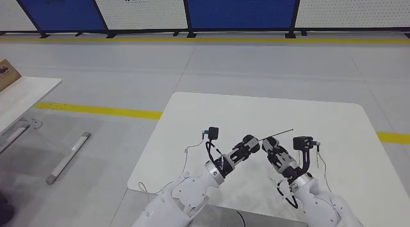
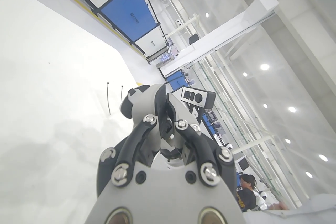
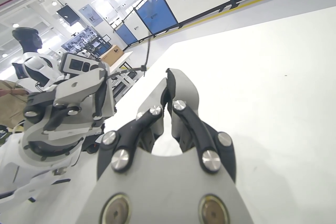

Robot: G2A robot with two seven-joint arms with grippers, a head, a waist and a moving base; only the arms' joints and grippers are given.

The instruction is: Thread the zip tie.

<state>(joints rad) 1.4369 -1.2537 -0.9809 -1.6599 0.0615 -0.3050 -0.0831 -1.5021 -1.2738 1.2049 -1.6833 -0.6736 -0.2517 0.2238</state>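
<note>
A thin black zip tie [image 1: 277,134] [image 3: 143,66] sticks out of my left gripper [image 1: 251,145] [image 3: 103,89], which is shut on one end of it. Its small head hangs in the air, and the strap runs away from the head to the right, past the tips of my right gripper. My right gripper [image 1: 270,143] [image 3: 167,79] is close beside the left one over the near part of the white table [image 1: 256,108]. It is shut, and nothing shows between its fingers. In the left wrist view, my left gripper [image 2: 163,97] hides the part of the tie that it holds.
The table's far half is bare. A second table [image 1: 25,95] with a cardboard box [image 1: 6,73] stands off to the left across the floor.
</note>
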